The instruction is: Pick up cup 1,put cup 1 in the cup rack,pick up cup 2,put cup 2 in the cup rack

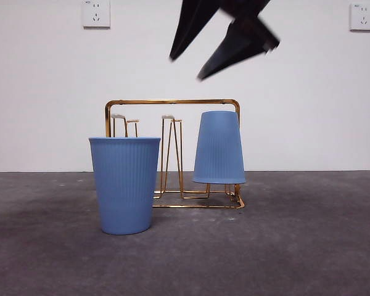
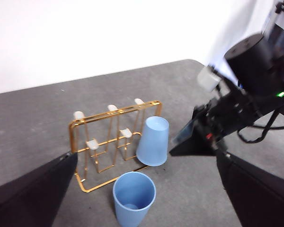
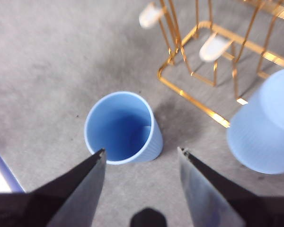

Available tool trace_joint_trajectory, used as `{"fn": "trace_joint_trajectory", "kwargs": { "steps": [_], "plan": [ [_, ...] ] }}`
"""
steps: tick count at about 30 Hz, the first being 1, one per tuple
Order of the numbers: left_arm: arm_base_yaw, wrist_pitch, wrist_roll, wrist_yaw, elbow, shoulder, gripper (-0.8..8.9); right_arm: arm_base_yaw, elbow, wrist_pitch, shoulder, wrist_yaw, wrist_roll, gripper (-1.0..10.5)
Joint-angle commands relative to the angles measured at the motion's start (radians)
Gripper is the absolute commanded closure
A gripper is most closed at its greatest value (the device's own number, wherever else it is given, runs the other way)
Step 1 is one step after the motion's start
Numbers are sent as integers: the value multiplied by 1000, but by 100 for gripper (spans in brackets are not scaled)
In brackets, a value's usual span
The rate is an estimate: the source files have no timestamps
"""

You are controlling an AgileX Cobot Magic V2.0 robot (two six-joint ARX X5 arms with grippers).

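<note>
An upright blue ribbed cup [image 1: 124,185] stands on the table in front of the gold wire cup rack [image 1: 172,102]. A second blue cup [image 1: 219,148] sits upside down on a peg at the rack's right end. My right gripper [image 1: 186,69] is open and empty, high above the rack. In the right wrist view its jaws [image 3: 141,151] hang open over the upright cup [image 3: 123,127], well above it, with the rack [image 3: 194,101] and inverted cup [image 3: 267,127] beside. My left gripper [image 2: 146,156] is open and empty, high up and back; it sees both cups [image 2: 134,198] [image 2: 153,141], the rack [image 2: 114,112] and the right gripper [image 2: 173,147].
The table [image 1: 308,246] is dark grey, with a white wall behind. Several rack pegs with white tips [image 1: 118,116] stand bare. Two wall sockets [image 1: 96,13] sit high on the wall.
</note>
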Motion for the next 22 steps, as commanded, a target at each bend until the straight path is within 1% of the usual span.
{"fn": "trace_joint_trajectory", "kwargs": {
  "steps": [1,8,11,22],
  "plan": [
    [3,-18,8,-4,-10,-10,307,12,-4,25,40,-2,23,685],
    [3,-45,8,-2,-10,-17,307,35,-4,72,133,-1,55,683],
    [3,-45,8,-2,-10,-16,307,38,-4,90,166,7,66,618],
    [3,-59,8,-2,-10,-14,307,44,0,132,257,19,82,617]
  ]
}}
